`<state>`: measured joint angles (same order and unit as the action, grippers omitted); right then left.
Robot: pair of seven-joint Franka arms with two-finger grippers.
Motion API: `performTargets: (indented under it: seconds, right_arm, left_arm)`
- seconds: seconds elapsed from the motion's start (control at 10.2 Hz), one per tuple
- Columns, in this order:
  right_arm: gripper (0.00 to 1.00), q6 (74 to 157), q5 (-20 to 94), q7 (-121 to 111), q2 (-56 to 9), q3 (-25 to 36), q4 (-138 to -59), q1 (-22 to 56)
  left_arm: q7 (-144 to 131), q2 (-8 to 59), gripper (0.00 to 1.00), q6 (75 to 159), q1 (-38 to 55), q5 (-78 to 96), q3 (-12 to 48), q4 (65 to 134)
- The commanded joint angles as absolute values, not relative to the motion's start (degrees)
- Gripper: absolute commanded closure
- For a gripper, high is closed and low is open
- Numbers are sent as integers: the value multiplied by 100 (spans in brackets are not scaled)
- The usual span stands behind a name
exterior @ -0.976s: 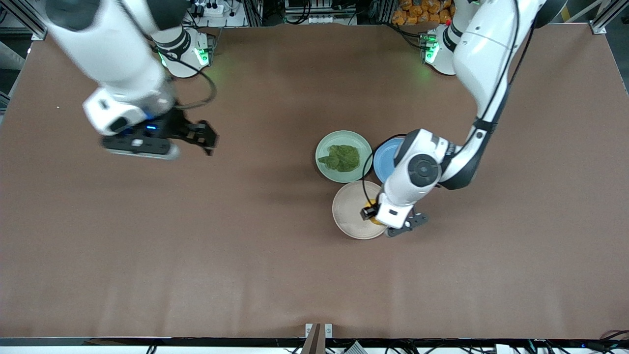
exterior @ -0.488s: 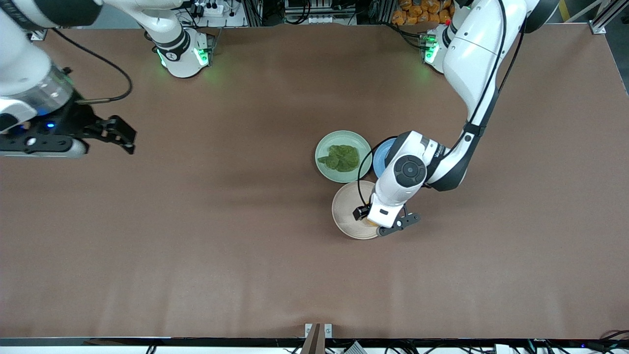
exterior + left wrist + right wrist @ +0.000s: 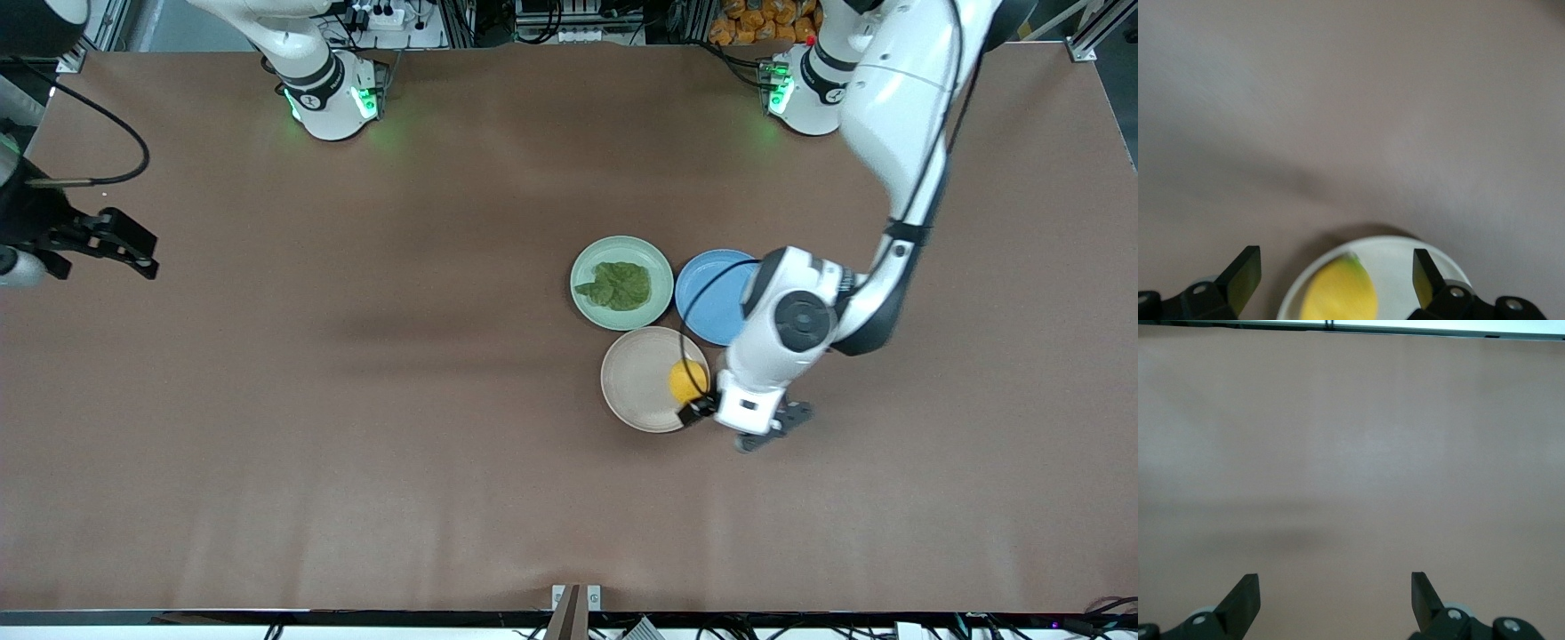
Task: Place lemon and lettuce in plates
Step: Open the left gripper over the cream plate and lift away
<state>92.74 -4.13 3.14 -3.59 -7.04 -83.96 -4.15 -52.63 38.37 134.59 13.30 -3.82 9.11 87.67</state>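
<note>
Even, bright overhead light falls on the matte brown worktop (image 3: 356,444), casting soft, diffuse shadows beneath both arms. Green lamp glow spills around the arm bases. The left wrist view is smeared with blur, the small oval yellow lemon (image 3: 1339,297) out of focus.

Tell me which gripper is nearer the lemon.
Left. The left gripper hangs open right beside the lemon, which lies on the beige plate. The right gripper is open over bare table at the right arm's end.
</note>
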Motion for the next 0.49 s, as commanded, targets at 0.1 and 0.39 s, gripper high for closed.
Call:
performTargets:
  seconds: [0.1,0.39]
  right_arm:
    - [0,9150,342,-94,-62,-265,-8578,-396]
    - [0,9105,343,-220,-70,-176,-8613,-396]
  left_arm:
    - [-5361,3472,0,13105,662,-466,958,8903]
    - [-5440,3245,0,12982,265,-457,1002,9383]
